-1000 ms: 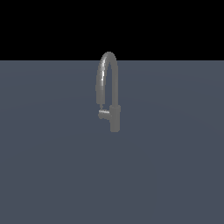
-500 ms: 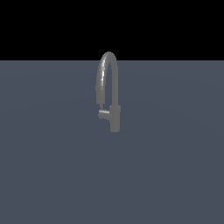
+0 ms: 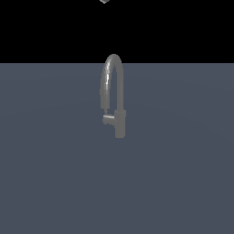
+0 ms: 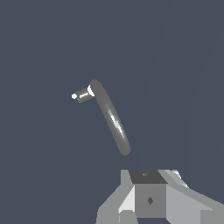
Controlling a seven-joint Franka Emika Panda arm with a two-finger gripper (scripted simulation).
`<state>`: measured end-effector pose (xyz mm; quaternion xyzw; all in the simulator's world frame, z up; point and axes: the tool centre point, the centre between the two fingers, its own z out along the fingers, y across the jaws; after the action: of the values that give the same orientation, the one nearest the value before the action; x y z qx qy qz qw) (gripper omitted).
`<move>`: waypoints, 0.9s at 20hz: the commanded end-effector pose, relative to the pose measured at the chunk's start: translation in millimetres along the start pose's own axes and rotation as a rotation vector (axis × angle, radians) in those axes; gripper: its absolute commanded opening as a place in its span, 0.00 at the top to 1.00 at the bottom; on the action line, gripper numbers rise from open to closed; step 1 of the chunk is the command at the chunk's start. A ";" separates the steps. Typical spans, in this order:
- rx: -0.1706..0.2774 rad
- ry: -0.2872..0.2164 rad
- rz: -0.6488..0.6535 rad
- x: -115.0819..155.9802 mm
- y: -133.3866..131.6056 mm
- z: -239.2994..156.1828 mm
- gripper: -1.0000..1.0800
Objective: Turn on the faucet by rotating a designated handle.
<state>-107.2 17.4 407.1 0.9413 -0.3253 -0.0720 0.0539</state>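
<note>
The grey faucet [image 3: 119, 122] stands on the flat grey-blue surface, its arched gooseneck spout [image 3: 111, 75] rising from a short upright post. The stubby handle [image 3: 108, 119] juts from the post toward the exterior view's left. In the wrist view I look down on the spout [image 4: 113, 119] and the handle [image 4: 81, 94] from well above. My gripper [image 4: 148, 205] shows only at the edge of the wrist view, far from the faucet, its jaws closed and holding nothing. A small grey piece of the arm [image 3: 104, 1] shows at the exterior view's top edge.
The faucet stands on a plain grey-blue surface [image 3: 183, 183] that fills the lower part of the exterior view, with black background above it. No other objects show.
A small grey piece of the arm has come into the exterior view at its top edge. The faucet and handle have not moved.
</note>
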 end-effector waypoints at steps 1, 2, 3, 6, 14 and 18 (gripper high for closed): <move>-0.026 -0.001 0.059 8.9 -8.5 10.4 1.00; -0.037 0.000 0.082 12.4 -11.8 14.7 1.00; -0.048 0.002 0.106 15.8 -15.0 19.1 1.00; -0.081 0.009 0.175 25.6 -24.6 32.4 1.00; -0.173 0.052 0.358 49.8 -49.1 69.7 1.00; -0.218 0.088 0.447 60.8 -60.4 88.9 1.00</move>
<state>-43.2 21.7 312.9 0.8469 -0.4996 -0.0575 0.1726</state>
